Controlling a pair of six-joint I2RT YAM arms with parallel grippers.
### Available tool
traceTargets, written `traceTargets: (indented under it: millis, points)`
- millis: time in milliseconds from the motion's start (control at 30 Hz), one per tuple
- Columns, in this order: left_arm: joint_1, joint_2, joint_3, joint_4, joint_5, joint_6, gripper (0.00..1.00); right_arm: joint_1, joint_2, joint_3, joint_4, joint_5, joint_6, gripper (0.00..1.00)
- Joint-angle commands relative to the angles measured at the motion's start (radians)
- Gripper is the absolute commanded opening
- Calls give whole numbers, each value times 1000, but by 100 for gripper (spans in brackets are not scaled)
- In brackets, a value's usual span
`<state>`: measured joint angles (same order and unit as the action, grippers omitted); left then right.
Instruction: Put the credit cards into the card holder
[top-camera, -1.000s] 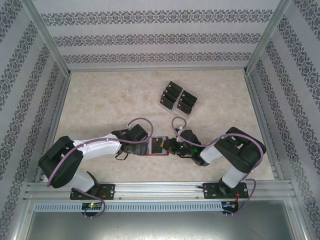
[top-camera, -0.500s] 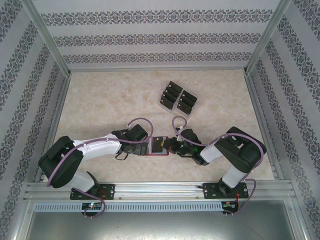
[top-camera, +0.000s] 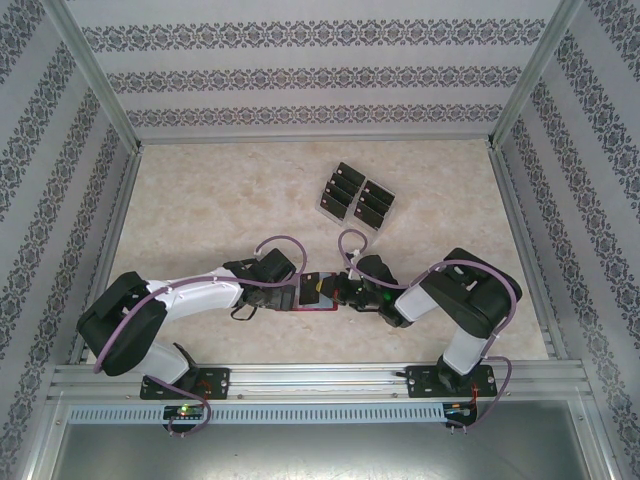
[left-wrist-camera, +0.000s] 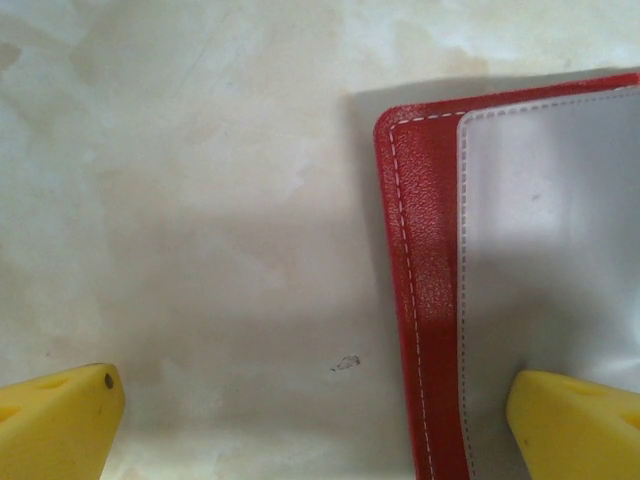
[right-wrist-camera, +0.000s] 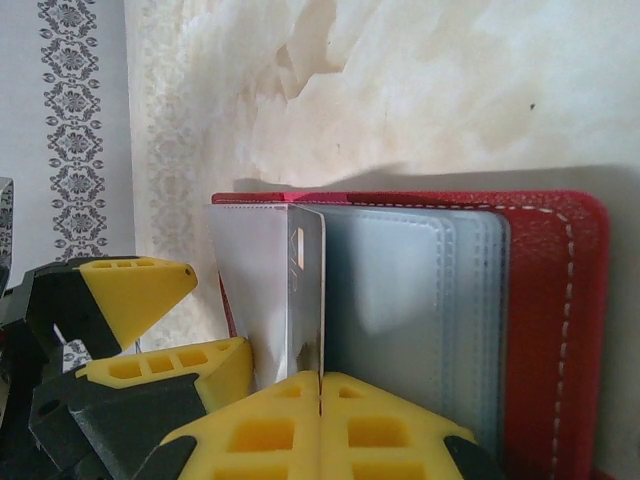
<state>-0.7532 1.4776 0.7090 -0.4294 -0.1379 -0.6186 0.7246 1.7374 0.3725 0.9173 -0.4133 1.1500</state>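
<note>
The card holder (top-camera: 306, 305), a red wallet, lies open on the table between both arms, its grey-blue pockets (right-wrist-camera: 420, 300) facing up. My right gripper (right-wrist-camera: 321, 385) is shut on a credit card (right-wrist-camera: 308, 290). The card stands on edge over the wallet's inside, close to the left flap. My left gripper (left-wrist-camera: 315, 425) is open at the wallet's left edge (left-wrist-camera: 425, 300). One of its yellow fingers (left-wrist-camera: 575, 425) rests on the pale flap, and the other (left-wrist-camera: 55, 420) is over bare table. From above, the left gripper (top-camera: 292, 294) and the right gripper (top-camera: 341, 291) face each other across the wallet.
A clear slotted stand (top-camera: 357, 200) with several black cards sits further back, right of centre. Patterned walls and metal rails (top-camera: 300, 375) enclose the marble-look table (top-camera: 200, 200). The left gripper's fingers (right-wrist-camera: 130, 290) also appear at the left of the right wrist view.
The right arm has moved slightly left, bringing the card further over the wallet. The left arm has stayed where it was.
</note>
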Motion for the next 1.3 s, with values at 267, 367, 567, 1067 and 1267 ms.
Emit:
traceTargets:
  millis: [267,367,567,1067,1267]
  points:
    - [-9,23,-31,-34,-23,-11,100,12,-35,-18,-65,44,-20,0]
    - [-9,20,-32,-37,-25,-12,100,6,-56,-7,-107,48,-44,0]
    - [-9,18,-34,-36,-22,-13,100,-6,-64,24,-164,40,-80,0]
    - [-9,23,-29,-34,-17,-10,100,-6,-114,75,-335,78,-182,0]
    - [-9,27,-29,-31,-15,-12,100,-4,-120,90,-365,79,-203,0]
